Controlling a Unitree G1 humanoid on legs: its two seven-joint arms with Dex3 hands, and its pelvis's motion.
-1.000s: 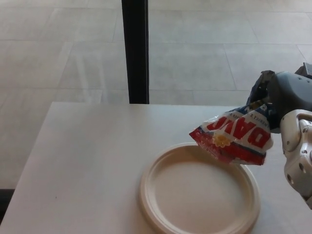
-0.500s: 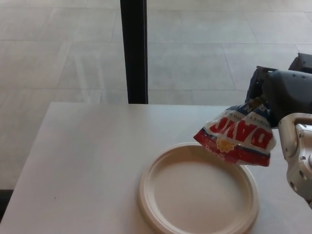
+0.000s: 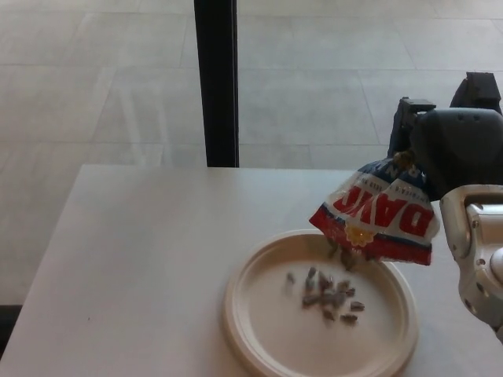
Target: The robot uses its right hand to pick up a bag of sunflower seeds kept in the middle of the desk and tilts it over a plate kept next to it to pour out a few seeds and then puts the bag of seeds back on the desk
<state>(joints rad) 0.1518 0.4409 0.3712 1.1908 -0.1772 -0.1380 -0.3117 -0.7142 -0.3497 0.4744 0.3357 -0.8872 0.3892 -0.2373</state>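
Note:
My right hand [image 3: 448,149] is shut on the top of a red, white and blue bag of sunflower seeds [image 3: 377,214]. The bag hangs tilted, mouth down, over the far right rim of a cream plate [image 3: 244,330] on the white desk. Several dark seeds [image 3: 326,292] lie scattered in the middle of the plate, and a few more are falling just under the bag's mouth. My white right forearm [image 3: 475,251] shows at the right edge. My left hand does not show.
The white desk [image 3: 141,267] stretches left of the plate. A black vertical post [image 3: 216,82] stands behind the desk's far edge, in front of a grey tiled floor.
The bag has tipped a little further and my right hand has risen slightly. Seeds have spilled onto the plate, which was bare in both earlier frames.

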